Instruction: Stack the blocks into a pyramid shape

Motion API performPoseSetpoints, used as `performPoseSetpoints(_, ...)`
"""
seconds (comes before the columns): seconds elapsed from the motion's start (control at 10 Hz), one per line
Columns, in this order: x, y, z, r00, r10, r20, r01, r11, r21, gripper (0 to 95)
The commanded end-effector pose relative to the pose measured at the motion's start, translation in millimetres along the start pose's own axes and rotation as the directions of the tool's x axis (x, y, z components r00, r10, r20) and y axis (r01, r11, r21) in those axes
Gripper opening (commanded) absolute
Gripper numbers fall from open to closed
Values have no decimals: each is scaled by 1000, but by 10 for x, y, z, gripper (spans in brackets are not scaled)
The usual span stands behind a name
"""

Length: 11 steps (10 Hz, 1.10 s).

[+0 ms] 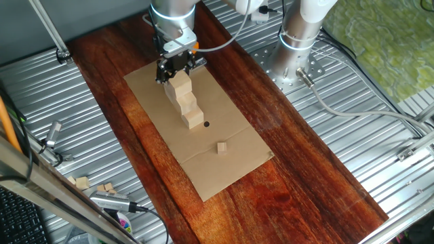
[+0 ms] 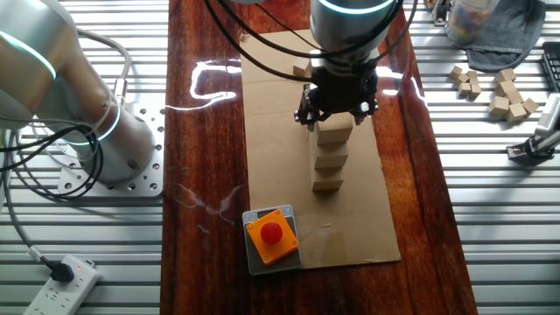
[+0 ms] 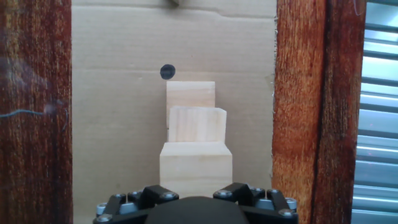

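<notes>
Blocks (image 1: 188,103) of pale, unpainted wood stand stepped like a staircase on a flat cardboard sheet (image 1: 230,163), which lies on the dark, glossy wooden counter (image 1: 305,176). One fixed view shows the pincer (image 1: 178,70) low over the top block at the high end of the stack, its black fingers at that block's sides; whether they press the block or stand just free of it I cannot tell from any view. This view shows a much smaller wooden cube (image 1: 222,147) lying apart on the cardboard, beyond a black dot (image 1: 206,125) near the stack's low end, and a few loose blocks (image 1: 91,185) on the ribbed metal surface (image 1: 81,129) beside the counter. The other fixed view shows an orange block with a red button (image 2: 272,235) sitting at the near edge of the cardboard, and a cluster of spare blocks (image 2: 503,92) on the ribbed metal at the far right. The hand view looks down over three stepped block tops with plain faces and crisp square edges, fine grain visible, and shows the black fingers along its bottom edge.
</notes>
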<state>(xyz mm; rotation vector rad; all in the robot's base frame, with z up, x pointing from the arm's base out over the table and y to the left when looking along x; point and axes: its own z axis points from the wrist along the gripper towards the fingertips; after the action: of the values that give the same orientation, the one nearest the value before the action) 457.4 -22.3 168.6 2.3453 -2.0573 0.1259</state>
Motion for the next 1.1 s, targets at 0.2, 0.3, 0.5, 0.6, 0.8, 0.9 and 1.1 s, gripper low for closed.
performPoseSetpoints(0.2, -8, 14, -41, 1000, -3, 0, 3, 1000, -7, 760)
performPoseSetpoints(0.3, -12, 19, -57, 1000, -4, 0, 4, 1000, -8, 760)
performPoseSetpoints(0.5, -15, 29, -90, 1000, -5, -1, 5, 1000, -8, 950)
performPoseSetpoints(0.6, -15, 33, -106, 1000, -5, -1, 5, 1000, -9, 950)
performPoseSetpoints(0.8, 4, 39, -183, 1000, -9, 1, 9, 1000, -13, 950)
performPoseSetpoints(0.9, 15, 39, -235, 1000, -8, 4, 8, 1000, -18, 950)
performPoseSetpoints(1.1, 45, 36, -398, 1000, 14, -3, -14, 999, -38, 760)
